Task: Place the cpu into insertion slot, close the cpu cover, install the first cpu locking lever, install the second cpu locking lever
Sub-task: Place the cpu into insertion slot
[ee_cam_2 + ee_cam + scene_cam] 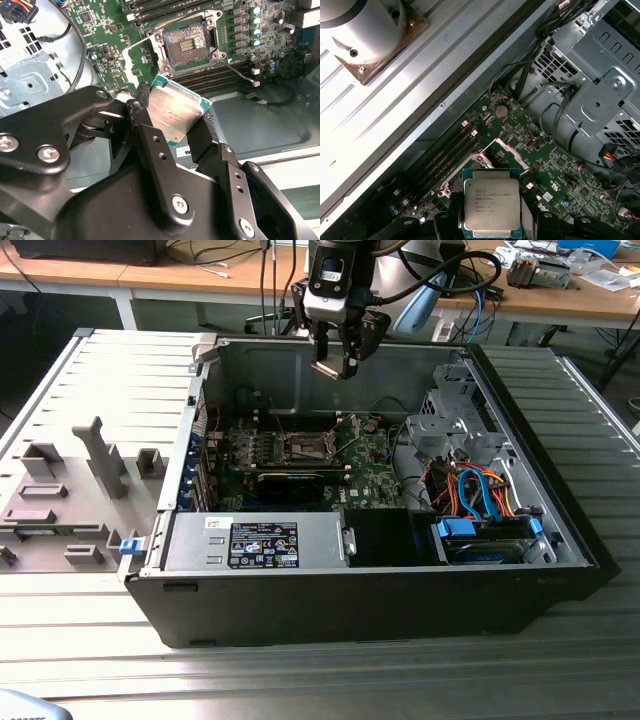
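Fingers (204, 136) clamped on opposite edges of the cpu (172, 112), metal top facing away from the insertion slot (187, 45), well above it

Ribbed table (300, 680) bears an open computer case (350, 605) and, perhaps, its panel (130, 390).

- Pretty sure this is a robotics lab or test workshop, not a home or an office.
- A robot arm (335, 270) hangs over an open PC case (400, 590), with its end effector (335, 362) clamped on a cpu (491, 202).
- The case sits on a ribbed metal worktop (300, 680), with grey jig blocks (100, 455) beside it at the exterior view's left.
- The wooden desks (200, 275) behind are littered with cables (215, 255) and loose parts (540, 270).
- The motherboard (560, 175), drive cage (605, 85) and wiring (475, 490) are all laid bare.
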Action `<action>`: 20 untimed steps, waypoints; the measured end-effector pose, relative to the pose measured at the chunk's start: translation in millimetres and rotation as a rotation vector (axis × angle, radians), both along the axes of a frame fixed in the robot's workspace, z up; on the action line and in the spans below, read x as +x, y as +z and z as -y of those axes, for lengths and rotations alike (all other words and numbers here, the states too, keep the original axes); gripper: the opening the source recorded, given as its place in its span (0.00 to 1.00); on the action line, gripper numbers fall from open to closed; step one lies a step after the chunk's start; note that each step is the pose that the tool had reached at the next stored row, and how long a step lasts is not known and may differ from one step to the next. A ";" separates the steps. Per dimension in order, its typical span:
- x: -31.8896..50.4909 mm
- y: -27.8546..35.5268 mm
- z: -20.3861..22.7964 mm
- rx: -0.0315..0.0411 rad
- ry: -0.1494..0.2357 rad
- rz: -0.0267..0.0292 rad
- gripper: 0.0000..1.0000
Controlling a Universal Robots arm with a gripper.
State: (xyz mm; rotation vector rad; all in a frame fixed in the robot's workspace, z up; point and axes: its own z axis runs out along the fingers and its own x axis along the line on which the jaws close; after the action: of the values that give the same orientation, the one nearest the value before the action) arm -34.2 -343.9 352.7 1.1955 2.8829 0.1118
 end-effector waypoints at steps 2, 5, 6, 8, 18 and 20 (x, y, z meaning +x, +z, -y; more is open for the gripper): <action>0.0 0.0 0.0 -0.0001 -0.001 0.0000 0.55; 0.0 0.0 0.0 -0.0003 -0.004 0.0000 0.55; 0.0 0.0 0.0 -0.0003 -0.004 0.0000 0.55; 0.0 0.0 0.0 -0.0004 -0.005 0.0000 0.55; 0.0 0.0 0.0 -0.0008 -0.012 0.0000 0.55; 0.0 0.0 0.0 -0.0009 -0.014 0.0000 0.55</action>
State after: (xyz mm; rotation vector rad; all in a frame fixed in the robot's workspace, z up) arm -34.2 -343.9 352.7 1.2146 2.8740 0.1103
